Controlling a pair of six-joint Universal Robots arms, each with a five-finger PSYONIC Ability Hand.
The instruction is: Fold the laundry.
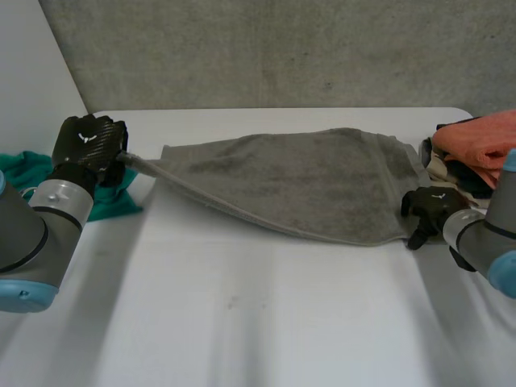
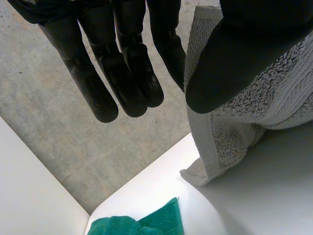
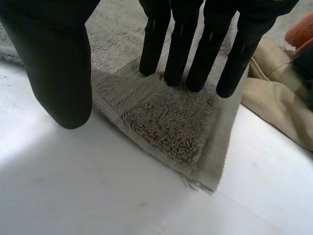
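From the head view I see the grey towel [image 1: 306,181] stretched across the white worktop [image 1: 242,306] between the two hands. My left hand [image 1: 90,145] has one end raised off the surface. My right hand [image 1: 431,208] sits low at the opposite near corner. A teal cloth [image 1: 117,201] lies by the left arm, and an orange cloth [image 1: 484,141] is piled at the far right.

In the left wrist view, the thumb [image 2: 230,63] clamps the grey towel [image 2: 230,132] against the nearest finger while the other fingers [image 2: 122,73] stay straight. The towel's corner hangs below the thumb, with the teal cloth [image 2: 146,225] beyond it.

In the right wrist view, straight fingertips [image 3: 176,73] press down on the towel's corner [image 3: 166,117], which lies flat. The thumb [image 3: 58,73] stands apart over bare worktop, gripping nothing. A beige cloth [image 3: 279,98] lies just beside that corner.
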